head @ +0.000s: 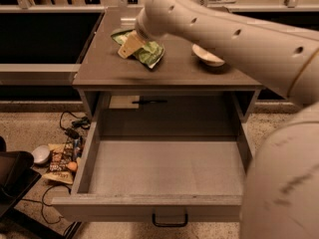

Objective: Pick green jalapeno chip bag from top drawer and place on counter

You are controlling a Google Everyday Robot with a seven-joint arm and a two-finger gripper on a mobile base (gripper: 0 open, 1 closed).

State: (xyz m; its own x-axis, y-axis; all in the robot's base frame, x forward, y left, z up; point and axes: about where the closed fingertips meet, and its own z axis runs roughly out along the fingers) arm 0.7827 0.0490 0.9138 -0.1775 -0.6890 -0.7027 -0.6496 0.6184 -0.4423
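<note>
The green jalapeno chip bag [148, 53] lies on the counter [169, 73], at its back left. My gripper [131, 44] is at the end of the white arm that reaches in from the right. It sits right over the bag's left edge and is well clear of it. The top drawer [164, 166] is pulled wide open below the counter. Its flat grey bottom is bare, and its dark handle [169, 219] shows at the front.
A white bowl [208, 56] stands on the counter to the right of the bag, partly under my arm. On the floor to the left lie cables, dark snack packets [61, 162] and a small white dish [41, 154]. My white arm fills the right side.
</note>
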